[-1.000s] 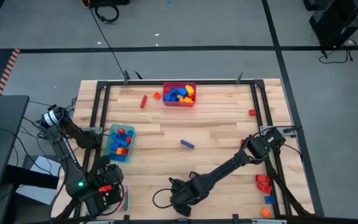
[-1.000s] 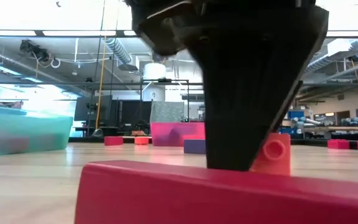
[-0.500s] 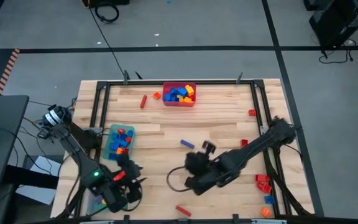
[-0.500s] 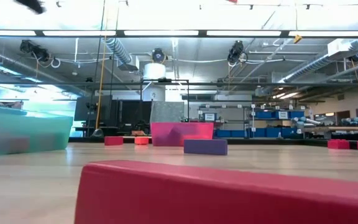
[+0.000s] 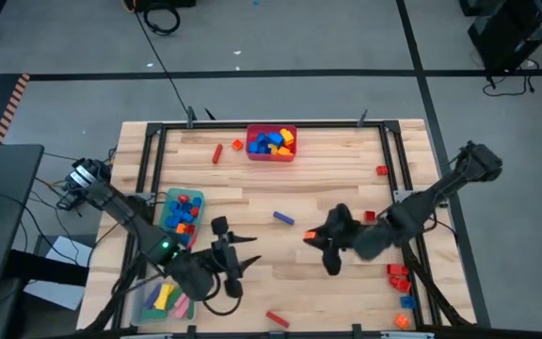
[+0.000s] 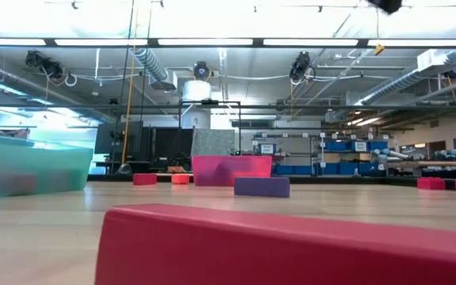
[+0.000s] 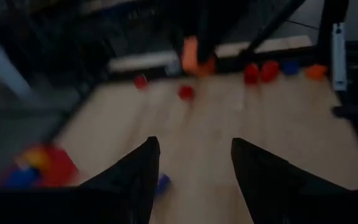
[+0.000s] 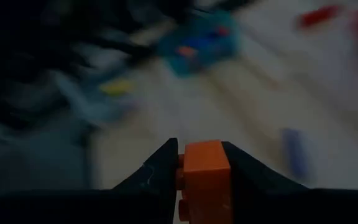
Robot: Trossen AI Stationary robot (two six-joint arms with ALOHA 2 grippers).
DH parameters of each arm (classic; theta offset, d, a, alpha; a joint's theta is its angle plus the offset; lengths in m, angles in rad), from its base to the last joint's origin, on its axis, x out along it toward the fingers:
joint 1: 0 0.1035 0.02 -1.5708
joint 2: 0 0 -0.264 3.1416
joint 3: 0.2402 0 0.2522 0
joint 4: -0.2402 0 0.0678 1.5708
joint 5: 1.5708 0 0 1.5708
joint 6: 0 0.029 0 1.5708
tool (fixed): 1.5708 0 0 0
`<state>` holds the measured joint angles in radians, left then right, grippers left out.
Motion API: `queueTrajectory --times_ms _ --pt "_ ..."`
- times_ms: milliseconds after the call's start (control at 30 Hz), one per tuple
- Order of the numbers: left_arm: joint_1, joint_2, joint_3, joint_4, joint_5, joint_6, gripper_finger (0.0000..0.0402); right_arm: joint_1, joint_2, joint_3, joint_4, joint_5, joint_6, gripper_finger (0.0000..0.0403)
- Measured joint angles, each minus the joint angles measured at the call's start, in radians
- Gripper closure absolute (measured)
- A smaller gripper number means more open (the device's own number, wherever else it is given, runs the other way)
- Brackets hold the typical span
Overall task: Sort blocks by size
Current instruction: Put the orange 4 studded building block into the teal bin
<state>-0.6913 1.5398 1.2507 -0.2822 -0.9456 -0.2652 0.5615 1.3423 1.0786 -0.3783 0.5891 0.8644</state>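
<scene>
Right now we see the right gripper (image 8: 204, 171) pinching a small orange plastic brick (image 8: 205, 177) between its two dark fingers; in the high view that gripper (image 5: 332, 247) hangs over the bare wood right of centre. The left gripper (image 7: 194, 168) has its fingers spread with nothing between them, and in the high view it (image 5: 238, 252) sits lower left of centre, near the teal rectangular bin (image 5: 167, 229) of mixed bricks.

Loose blocks lie scattered: a purple bar (image 5: 283, 218) near the middle of the wooden table (image 5: 327, 169), a long red bar (image 5: 278, 319) at the lower edge, a red bar (image 5: 217, 153) and a tiny orange cube (image 5: 237, 144) at the upper left beside the red rectangular bin (image 5: 271, 156), and red, blue and orange pieces (image 5: 401, 282) at the lower right. A clear bin (image 5: 161, 298) at the lower left holds yellow and pink pieces.

We judge the main risk to be the grip: the orange brick is narrow, so a quick swing could twist it loose and drop it short of any bin. The two arms are also near each other mid-table, so a crossing path could make them collide. Picking the wrong bin would spoil the sort.
</scene>
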Motion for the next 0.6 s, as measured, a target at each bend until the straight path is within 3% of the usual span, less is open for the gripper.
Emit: queueTrajectory --times_ms 133,233,433,600 --pt "0.029 0.0 0.0 0.122 -0.009 0.293 0.0193 -0.086 -0.086 -0.248 0.497 -0.198 -0.05 0.0296" --pt "0.049 0.0 0.0 0.173 -0.009 0.397 0.0193 -0.157 -0.105 -0.348 0.748 -0.314 -0.004 0.0296" --pt "0.109 0.002 0.0 0.184 -0.035 0.419 0.0193 -0.261 -0.079 -0.38 0.916 -0.429 0.011 0.0296" --pt "0.18 0.005 0.0 0.193 -0.028 0.467 0.0193 -0.334 -0.056 -0.379 0.996 -0.461 0.005 0.0296"
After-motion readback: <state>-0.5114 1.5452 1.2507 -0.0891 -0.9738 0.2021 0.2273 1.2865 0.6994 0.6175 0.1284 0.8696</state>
